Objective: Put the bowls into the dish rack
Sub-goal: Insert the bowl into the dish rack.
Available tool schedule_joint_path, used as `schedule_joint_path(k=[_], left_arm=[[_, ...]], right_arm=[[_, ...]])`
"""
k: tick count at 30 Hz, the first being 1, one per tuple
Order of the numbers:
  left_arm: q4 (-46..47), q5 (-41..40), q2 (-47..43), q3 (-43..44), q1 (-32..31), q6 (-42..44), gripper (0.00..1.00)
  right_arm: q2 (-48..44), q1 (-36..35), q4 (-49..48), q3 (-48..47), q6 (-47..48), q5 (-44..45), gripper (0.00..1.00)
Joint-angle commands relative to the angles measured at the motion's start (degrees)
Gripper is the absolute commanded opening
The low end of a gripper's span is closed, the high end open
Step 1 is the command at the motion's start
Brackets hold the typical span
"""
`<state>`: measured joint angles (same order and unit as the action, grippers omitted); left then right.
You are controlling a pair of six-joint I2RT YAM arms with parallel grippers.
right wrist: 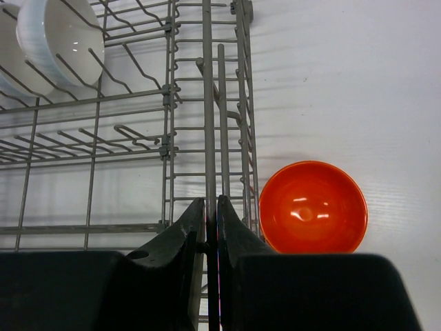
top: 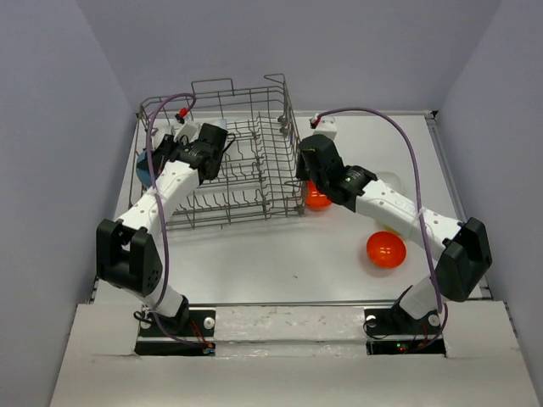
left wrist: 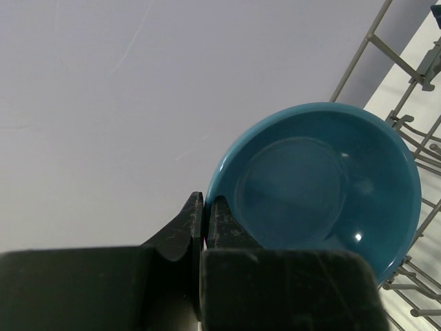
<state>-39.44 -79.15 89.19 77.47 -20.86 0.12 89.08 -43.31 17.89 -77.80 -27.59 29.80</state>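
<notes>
Left arm point(top: 161, 199): elbow raised near the table's left front, forearm slanting up to the left end of the dish rack point(top: 285, 136).
Left gripper point(left wrist: 205, 201): fingers pressed together, with their tips at the rim of the blue bowl point(left wrist: 324, 186). I cannot tell whether they nip the rim.
Right arm point(top: 399, 208): elbow out at the right, forearm running left to the rack's right wall.
Right gripper point(right wrist: 211, 203): fingers pinching the top rail of the rack's right wall.
Dish rack: one, on the table point(top: 280, 254), left of centre.
Blue bowl: one, tipped on edge with its inside facing the wrist camera, over the rack's left end.
Orange-red bowls: two, both on the table outside the rack. The first orange-red bowl point(right wrist: 313, 207) is just beside the right wall. The second orange-red bowl point(top: 386, 250) sits well apart, toward the right front.
White bowl point(right wrist: 62, 38): one is clear, standing among the tines inside the rack. A second white curve sits at the frame's edge.
Yellow-green sliver point(top: 393, 229): under the right forearm, too hidden to tell what it is.
</notes>
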Motion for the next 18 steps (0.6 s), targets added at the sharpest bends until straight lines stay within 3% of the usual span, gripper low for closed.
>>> schedule_joint_path(k=[1,18], left_arm=[[1.82,-5.92,-0.07,0.14,0.82,1.55,0.00],[4.97,-8.30,2.75,-1.70,1.70,5.58,0.00]], right_arm=[[0.04,3.14,1.71,3.09,-1.85,0.70,0.01],[-1.54,7.45,0.57,6.17,-1.41,-2.29,0.01]])
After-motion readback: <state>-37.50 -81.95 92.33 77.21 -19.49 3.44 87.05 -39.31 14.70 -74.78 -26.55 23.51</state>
